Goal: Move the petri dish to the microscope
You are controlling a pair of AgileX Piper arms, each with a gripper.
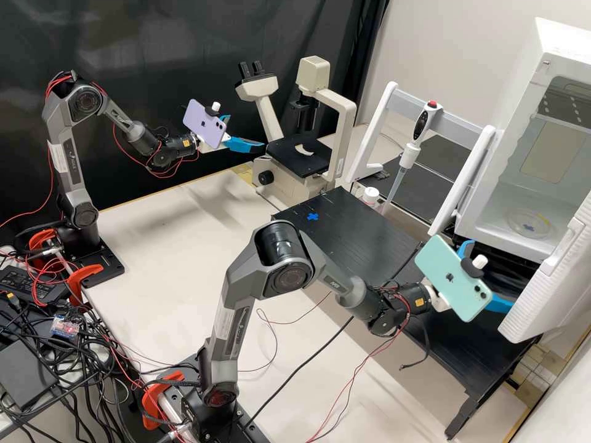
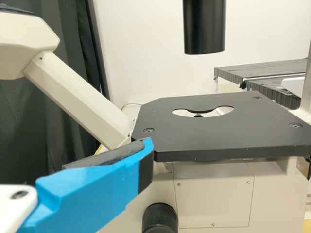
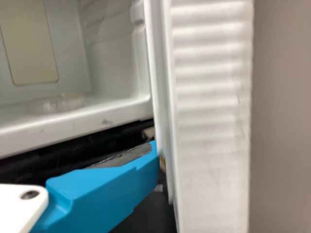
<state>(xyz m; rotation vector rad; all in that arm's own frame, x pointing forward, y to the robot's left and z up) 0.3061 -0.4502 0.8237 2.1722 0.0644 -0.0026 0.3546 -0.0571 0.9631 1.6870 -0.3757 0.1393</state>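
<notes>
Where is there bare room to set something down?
The pale tabletop between the left arm's base and the black platform; also the platform around the blue cross. Crowded: cable tangle, and the open door beside the right gripper.

Bench top (image 1: 172, 240): pale, spread below the left gripper (image 1: 246, 131) and on towards the right gripper (image 1: 490, 274).
Black platform (image 1: 369, 246): ribbed, raised above the pale top, partly under the right gripper.
Blue cross (image 1: 313, 216): flat on the platform, at the end well apart from the right gripper.
Red wires (image 1: 351, 384): loose across the pale top, on the arm side of the right gripper.
Cabinet floor (image 1: 492, 216): white, beyond the right gripper.
Petri dish (image 1: 543, 229): flat on that floor, apart from the right gripper.
</notes>
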